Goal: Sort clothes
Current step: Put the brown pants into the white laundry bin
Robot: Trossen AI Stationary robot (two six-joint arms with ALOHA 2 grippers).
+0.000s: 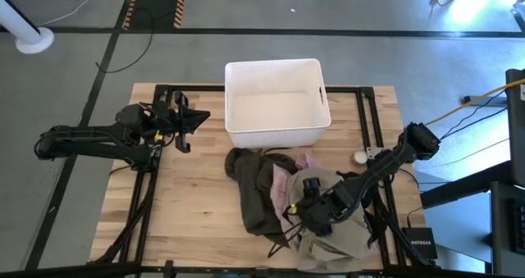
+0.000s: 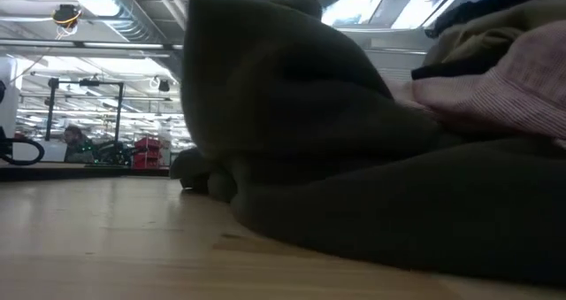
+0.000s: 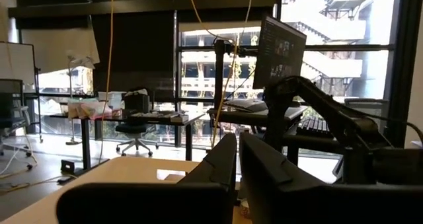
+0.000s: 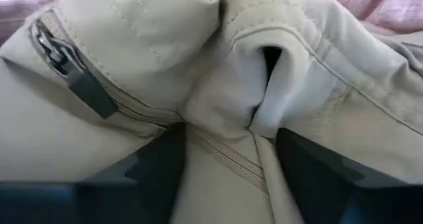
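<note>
The clothes lie in a pile near the table's front, right of the middle. A large dark olive-brown garment [image 1: 253, 194] [image 2: 336, 150] is on the pile's left, a light pink one [image 1: 287, 178] [image 2: 517, 83] in the middle, and a beige-tan one [image 1: 332, 243] [image 4: 139, 65] at the near right. No navy garment shows. My right gripper [image 1: 310, 211] [image 4: 231, 151] points down into the pile, closing on the beige-tan garment. My left gripper [image 1: 187, 119] [image 3: 238, 171] is shut and empty, above the table's left part, beside the white bin [image 1: 275, 104]. My right gripper has a bunched fold of the beige-tan garment [image 4: 228, 128] between its two open fingers, not yet pinched, beside the zipper seam [image 4: 99, 98]. The fingers come from above, pointing down. Several layers are gathered between them. The garment lies on the pile and the table.
The white rectangular bin stands at the table's far middle. A small round white object [image 1: 360, 157] lies right of the pile. A black device [image 1: 420, 243] sits at the near right corner. Bare wood [image 1: 189, 204] lies left of the pile.
</note>
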